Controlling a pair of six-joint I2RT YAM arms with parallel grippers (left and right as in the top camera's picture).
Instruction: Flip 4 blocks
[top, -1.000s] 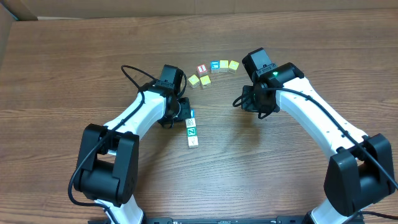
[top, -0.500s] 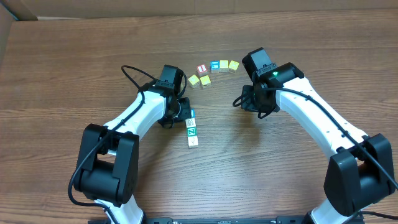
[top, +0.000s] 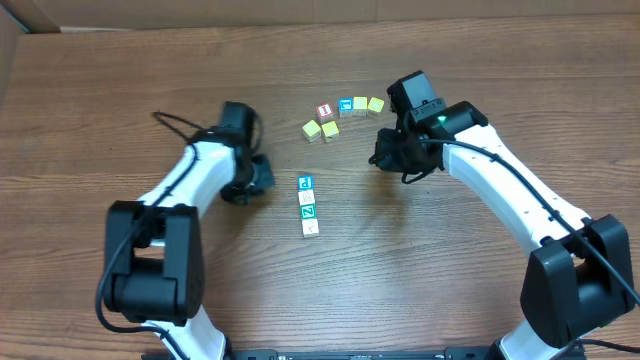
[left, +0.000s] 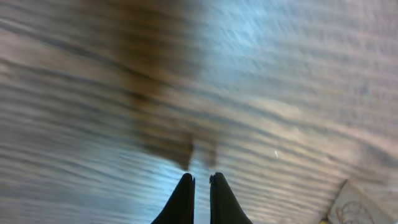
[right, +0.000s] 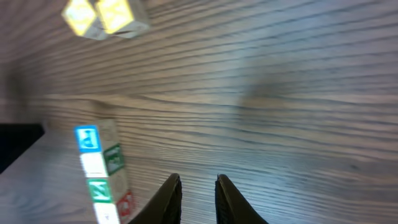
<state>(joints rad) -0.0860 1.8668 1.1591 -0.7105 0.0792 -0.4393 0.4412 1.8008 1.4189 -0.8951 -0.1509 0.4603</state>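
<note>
Brown wood-grain counter (top: 100, 90) ran under both arms. Toward the left, the left fingers (top: 258, 178) were low over bare wood, pressed together with nothing between them. Their wrist view was smeared, and a pale corner at its lower right edge was perhaps a block.

Well apart to their right, the four blocks (top: 308, 205) lay on the counter in a short column near its middle, each touching the next. The blue block (top: 307, 182) was farthest from the robot, then came the pale block (top: 308, 197), the Z block (top: 309, 211) and the cream block (top: 311, 228) nearest.

Beyond the column, two yellow cubes (top: 312, 128) lay side by side. Further right, a red cube (top: 324, 111), a blue cube (top: 346, 105) and a yellow pair (top: 360, 104) made a curved row.

Right of the column, the right fingers (top: 388, 155) hovered just below that row's end, slightly spread over bare wood and gripping nothing. Their wrist view showed the column at lower left, with green and red side faces.
</note>
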